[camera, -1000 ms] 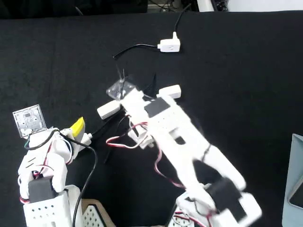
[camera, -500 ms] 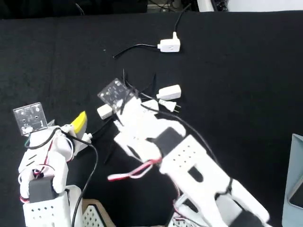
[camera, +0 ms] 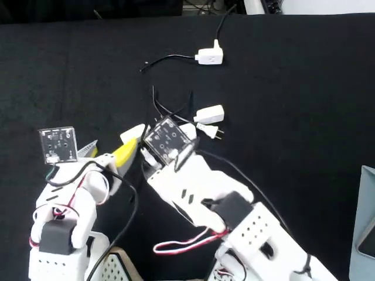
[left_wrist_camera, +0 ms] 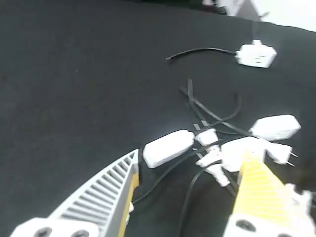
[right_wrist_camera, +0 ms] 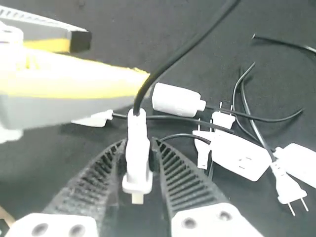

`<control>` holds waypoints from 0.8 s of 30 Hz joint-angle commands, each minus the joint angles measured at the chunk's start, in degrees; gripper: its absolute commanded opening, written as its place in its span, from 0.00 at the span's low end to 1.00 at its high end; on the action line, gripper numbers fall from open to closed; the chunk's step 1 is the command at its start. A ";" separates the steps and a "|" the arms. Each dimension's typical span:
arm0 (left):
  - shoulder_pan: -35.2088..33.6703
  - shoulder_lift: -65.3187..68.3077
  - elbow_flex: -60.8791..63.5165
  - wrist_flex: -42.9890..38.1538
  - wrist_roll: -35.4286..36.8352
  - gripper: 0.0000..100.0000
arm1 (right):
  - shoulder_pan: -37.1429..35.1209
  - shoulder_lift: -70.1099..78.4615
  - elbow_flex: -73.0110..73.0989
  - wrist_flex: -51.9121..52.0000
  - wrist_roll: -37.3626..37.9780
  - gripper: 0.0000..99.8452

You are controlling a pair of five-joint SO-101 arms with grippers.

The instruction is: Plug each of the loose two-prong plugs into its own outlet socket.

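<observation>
Lying lengthwise between the ribbed fingers of the right pincer [right_wrist_camera: 137, 145], a white two-prong plug [right_wrist_camera: 136, 165] was clenched on both flanks; its long axis ran in line with the fingers; the cord end pointed away from the wrist, the blunt prong end back toward it.
Plug body: slim, white, moulded, flaring to a flat collar at the prong end; a black cord [right_wrist_camera: 187, 44] left the narrow end and curved off past the left pincer [left_wrist_camera: 190, 158].
Position: held over the tangle of cords near the worktop's middle, close by the left pincer's yellow finger [camera: 126, 153].
Left pincer: released, one grey and one yellow finger spread wide, grasping nothing.
On the worktop: a rounded white socket block [camera: 133, 133]; a second socket block [camera: 210, 113]; a loose plug [camera: 208, 132] with prongs pointing away from the arms' side of the tangle; a far socket block [camera: 209, 56] on its own cord, well apart.
Surface: black cloth worktop [camera: 293, 117]; a pale bin [camera: 366, 222] stood at its edge.
</observation>
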 commanded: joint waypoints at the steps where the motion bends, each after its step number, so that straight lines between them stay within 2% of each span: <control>1: 5.23 -0.26 -4.62 -1.14 0.18 0.32 | -0.53 -4.09 1.10 -1.49 -0.62 0.01; 5: 9.36 -0.26 -5.93 0.79 -0.35 0.32 | -0.53 -4.18 1.54 -1.49 -0.62 0.01; 9: 12.44 -0.26 -9.10 5.71 -3.87 0.32 | -0.44 -4.18 1.63 -1.23 -0.62 0.01; 16: 12.97 -0.26 -9.80 7.30 -4.04 0.32 | -0.26 -4.18 1.63 -0.97 -0.62 0.01; 20: 7.96 -0.26 -10.24 6.86 -3.69 0.32 | -0.09 -4.18 1.63 -0.53 -0.62 0.01; 24: 0.48 0.35 -10.24 5.98 -3.69 0.32 | 3.08 -4.09 1.19 0.53 -0.62 0.01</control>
